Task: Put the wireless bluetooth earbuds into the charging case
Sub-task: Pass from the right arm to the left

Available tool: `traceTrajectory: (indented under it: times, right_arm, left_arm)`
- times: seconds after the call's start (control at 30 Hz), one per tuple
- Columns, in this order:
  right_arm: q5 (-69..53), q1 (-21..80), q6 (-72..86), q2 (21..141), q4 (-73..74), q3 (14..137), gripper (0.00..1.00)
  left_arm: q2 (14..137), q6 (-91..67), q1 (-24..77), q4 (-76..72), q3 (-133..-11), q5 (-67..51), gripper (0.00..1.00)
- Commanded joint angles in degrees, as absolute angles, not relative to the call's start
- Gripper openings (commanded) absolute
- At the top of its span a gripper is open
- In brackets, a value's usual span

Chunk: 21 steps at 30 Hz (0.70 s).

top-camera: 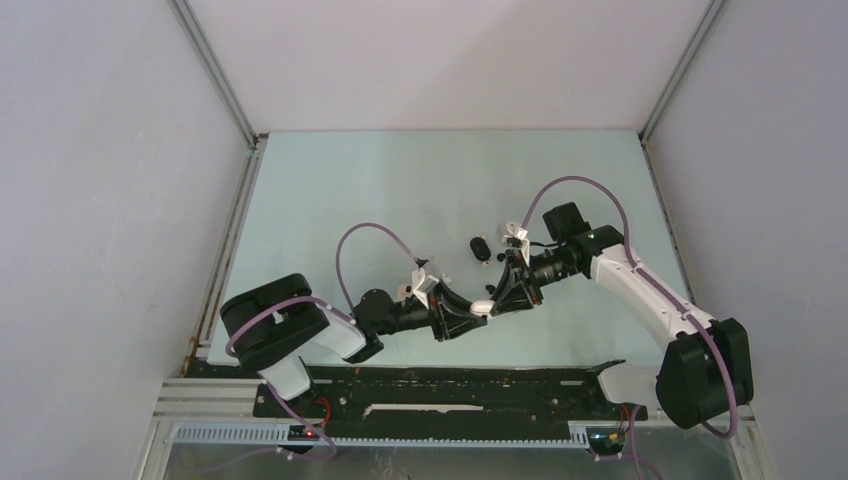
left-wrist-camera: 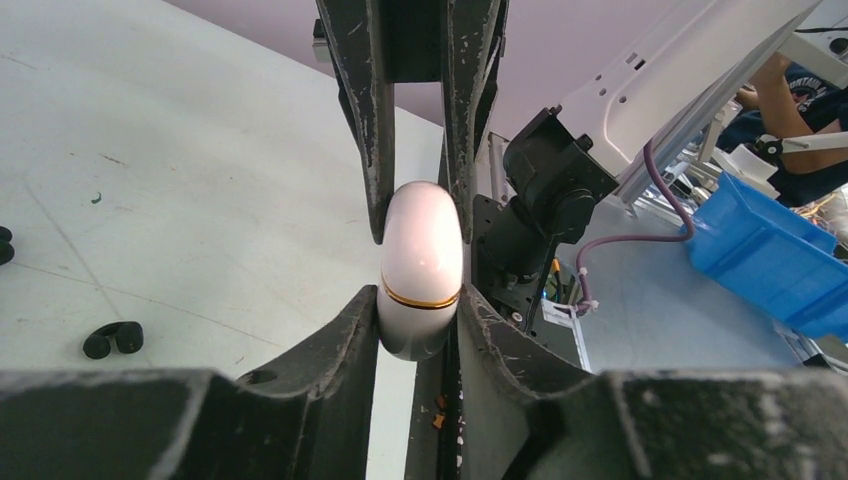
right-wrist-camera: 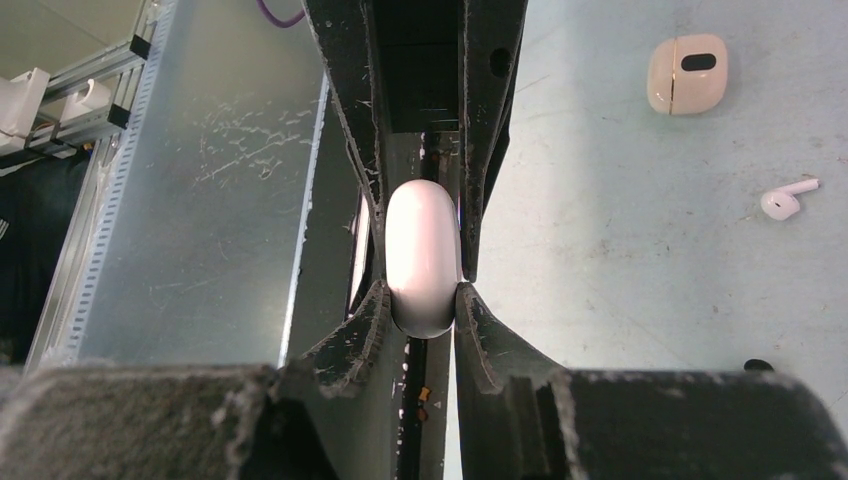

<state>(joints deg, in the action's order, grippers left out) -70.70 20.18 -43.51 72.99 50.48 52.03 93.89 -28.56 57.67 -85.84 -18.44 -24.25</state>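
The left gripper (left-wrist-camera: 420, 325) and right gripper (right-wrist-camera: 421, 300) both clamp the closed white charging case (left-wrist-camera: 421, 250) from opposite ends, likely to open it.

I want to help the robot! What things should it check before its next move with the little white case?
1. Left gripper has hold of the white case: ok, its fingers press both sides.
2. Right gripper holds the same case: ok, it is clamped from the other end.
3. Case open for earbuds: not ok, it looks shut at the gold band.
4. An earbud held ready: not ok, the black earbuds and a white earbud lie on the table.
5. A gripper free to pick one up: not ok, both are busy.
6. Which earbuds fit this case: cannot tell.
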Motion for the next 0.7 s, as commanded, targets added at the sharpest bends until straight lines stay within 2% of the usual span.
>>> traceTrajectory:
  times: [0.0, 0.17, 0.27, 0.4, 0.57, 0.67]
  right_arm:
    - [-69.7, 20.6, -43.6, 73.7, 49.1, 54.3, 0.16]
    - [-69.3, 20.8, -43.5, 73.8, 49.0, 54.3, 0.16]
    - [-68.9, 20.9, -43.4, 74.0, 49.0, 54.3, 0.17]
    - [-68.6, 21.0, -42.8, 74.0, 48.7, 54.3, 0.25]
    - [-68.0, 21.1, -40.2, 74.6, 47.4, 54.3, 0.42]
    - [-67.4, 21.2, -38.7, 75.4, 46.3, 54.3, 0.47]
  left_arm:
    - [94.2, -29.0, 57.7, -90.9, -20.2, -25.9, 0.39]
    - [94.2, -28.8, 57.7, -91.1, -20.0, -25.8, 0.38]
    - [94.1, -28.8, 57.7, -91.1, -20.1, -26.1, 0.32]
    - [94.2, -28.0, 57.7, -90.5, -20.3, -26.6, 0.18]
    - [94.1, -24.4, 58.3, -90.7, -19.3, -26.8, 0.01]
    - [94.5, -22.3, 59.1, -90.2, -19.2, -26.5, 0.00]
